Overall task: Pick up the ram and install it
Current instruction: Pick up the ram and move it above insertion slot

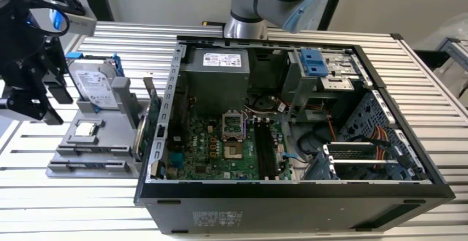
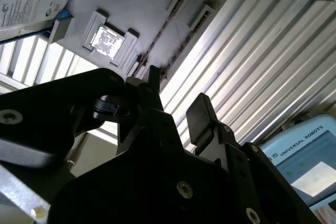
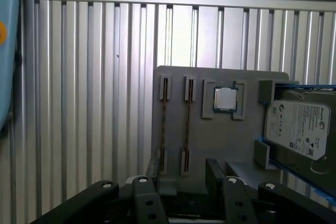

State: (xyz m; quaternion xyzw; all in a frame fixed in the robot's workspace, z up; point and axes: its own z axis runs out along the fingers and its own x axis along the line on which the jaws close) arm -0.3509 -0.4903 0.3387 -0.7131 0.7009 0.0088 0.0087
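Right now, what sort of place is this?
Probably a robotics lab bench for computer assembly: an open computer case on a ribbed metal table, a grey holder carrying a hard drive, and a robot arm.

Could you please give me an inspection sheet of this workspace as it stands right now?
Surface: slatted metal table carrying an open computer case and a grey holder.
Job's things: two ram sticks stand on edge in the grey holder; the motherboard's black slots look empty.
Clutter: hard drive and processor chip on the holder; green expansion card upright between holder and case.
Grippers: gripper open, holding nothing, above the holder close to the ram sticks.
Cables: orange wires inside the case.
Surroundings: arm base beyond the case in the exterior view; light-blue screen device.
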